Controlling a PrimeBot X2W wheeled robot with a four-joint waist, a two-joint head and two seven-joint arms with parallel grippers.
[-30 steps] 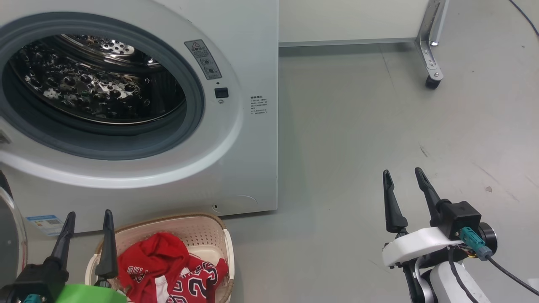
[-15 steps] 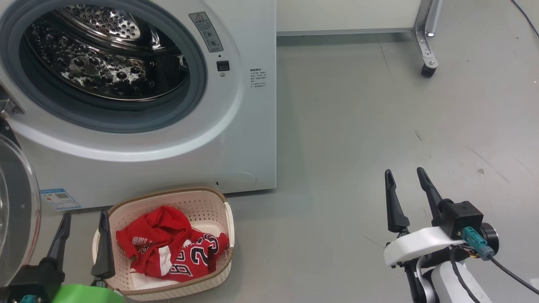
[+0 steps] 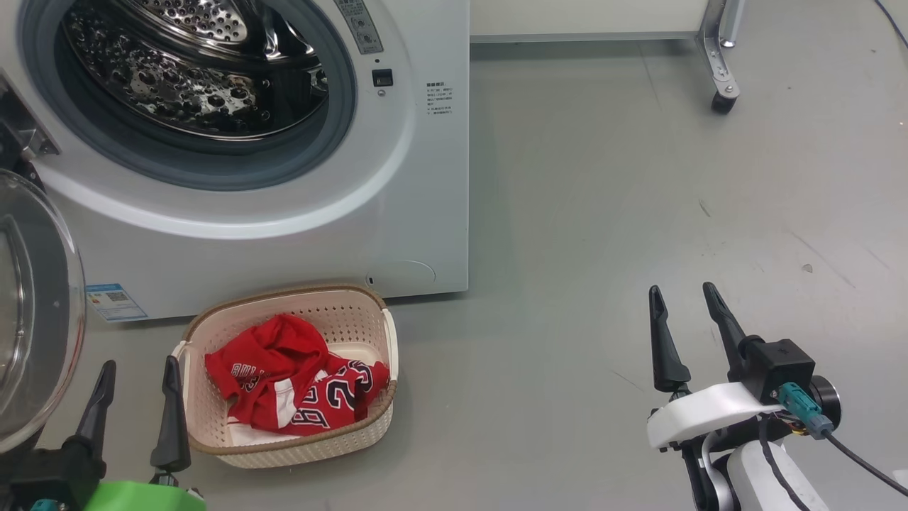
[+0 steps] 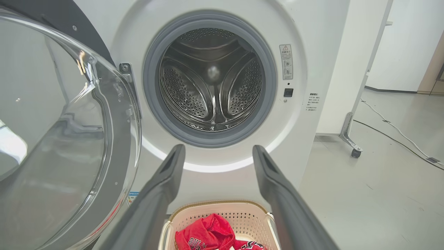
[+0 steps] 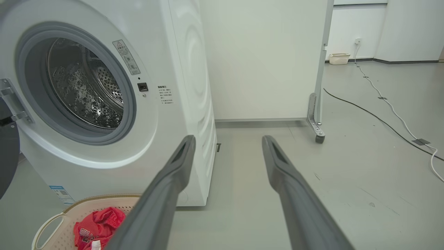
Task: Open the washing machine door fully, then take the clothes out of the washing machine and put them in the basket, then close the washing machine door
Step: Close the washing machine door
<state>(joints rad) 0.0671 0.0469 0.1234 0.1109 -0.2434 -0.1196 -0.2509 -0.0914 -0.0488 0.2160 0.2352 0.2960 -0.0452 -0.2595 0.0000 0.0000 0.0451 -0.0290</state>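
Lying in basket (image 3: 312, 443), clothes (image 3: 298, 383), near empty wide-open jaws of left gripper (image 3: 140, 363)

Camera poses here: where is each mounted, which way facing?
Head: above, looking down at washing machine, basket, floor; left fingers, right fingers at bottom.
Left wrist: low, facing drum straight on, open door at left; left fingers.
Right wrist: low, facing washing machine obliquely, plus wall; right fingers.
Shared: all three show basket with clothes.

The red jersey (image 3: 294, 383) lies crumpled in the cream basket (image 3: 340, 319), just before the white washing machine (image 3: 425, 177). Its glass door (image 3: 35, 319) stands open, seemingly fully.
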